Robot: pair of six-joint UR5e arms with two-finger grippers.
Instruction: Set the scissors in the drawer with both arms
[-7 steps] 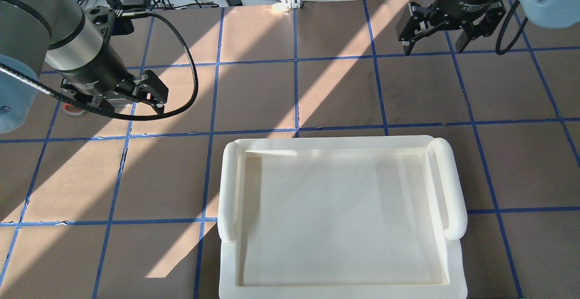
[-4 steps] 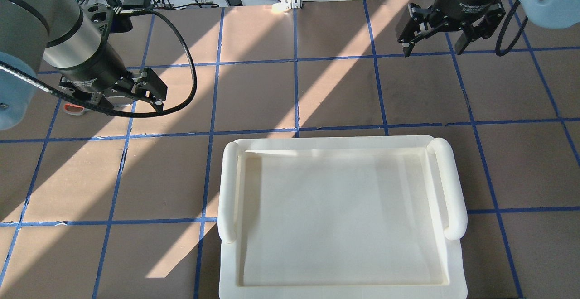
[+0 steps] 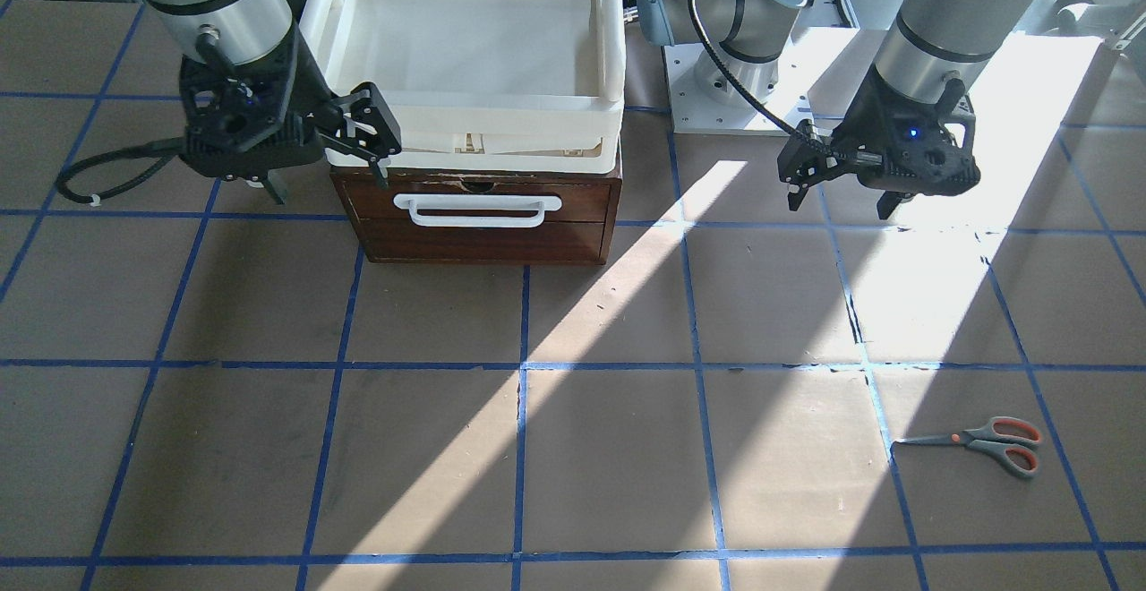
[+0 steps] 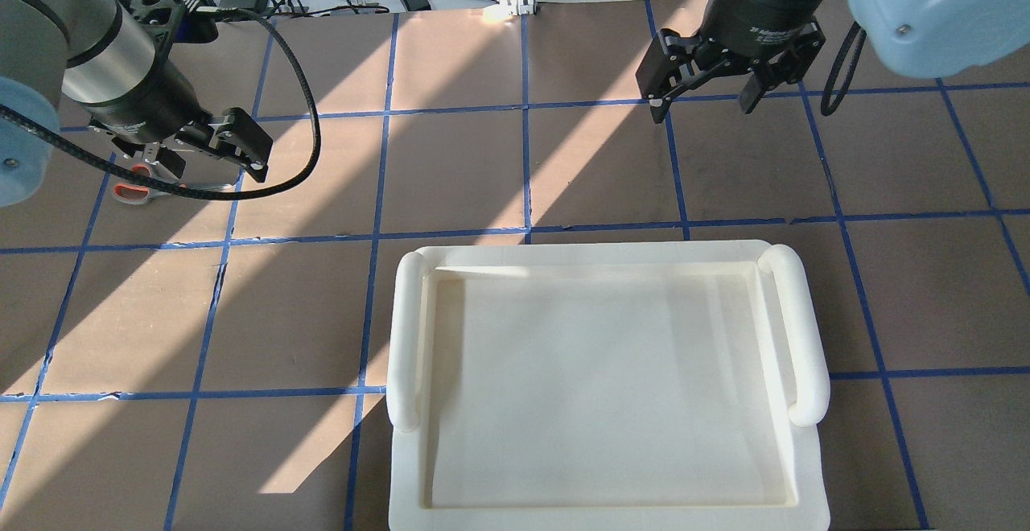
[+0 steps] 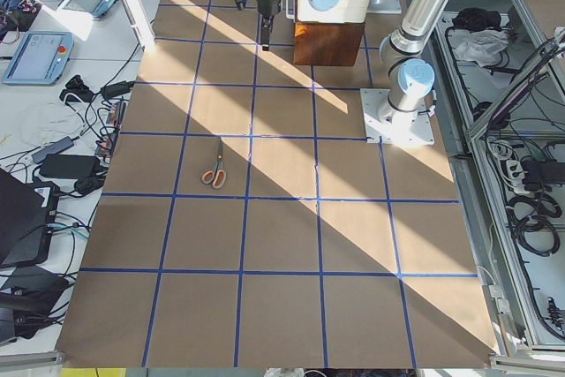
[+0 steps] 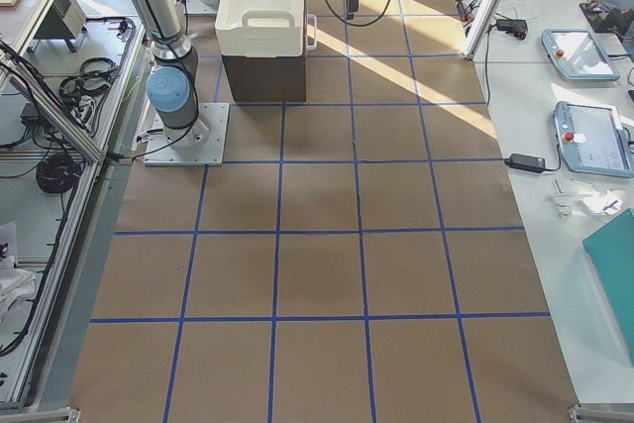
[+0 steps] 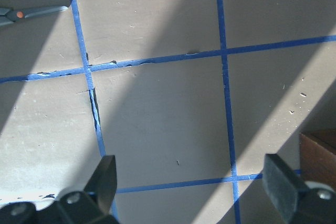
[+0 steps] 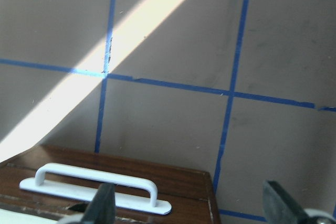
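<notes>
**Front-facing cam: scissors (image 3: 967, 439) loose on table (image 3: 573, 466), drawer (image 3: 582, 201) shut, nothing gripped**

The scissors lie flat on the brown paper on the robot's left side, at the part of the table far from its base. The blade tip is at a blue tape line (image 3: 882, 412). Blades point toward the robot's right, and the grey/orange loops point the other way. Nothing touches them.

The left gripper (image 3: 837, 209) hangs above the table w/ jaws spread wide and nothing btwn them. A blue light shows on its body. It sits nearer the base than the scissors and apart from them. Its wrist cam shows both fingertips (image 7: 105, 182) wide apart over bare paper, w/ only the blade end of the scissors in the top-left corner. In the overhead cam the orange loops peek out beside the gripper body; part of the blades shows too.

The right gripper (image 3: 329, 186) is also empty, jaws spread. It hovers at the front corner of the wooden unit (image 3: 483, 246), at the end on the robot's right. One finger (image 3: 376, 139) shows in front of the white tray (image 3: 466, 112). Can't tell if it touches.

The drawer front is dark brown and flush w/ the panel below, i.e. pushed in. A white bar handle (image 3: 474, 215) runs across it. The right wrist cam looks down on that handle, which sits mostly off to one side of the gap btwn the fingers. The white tray sits on top of the wooden unit.
</notes>
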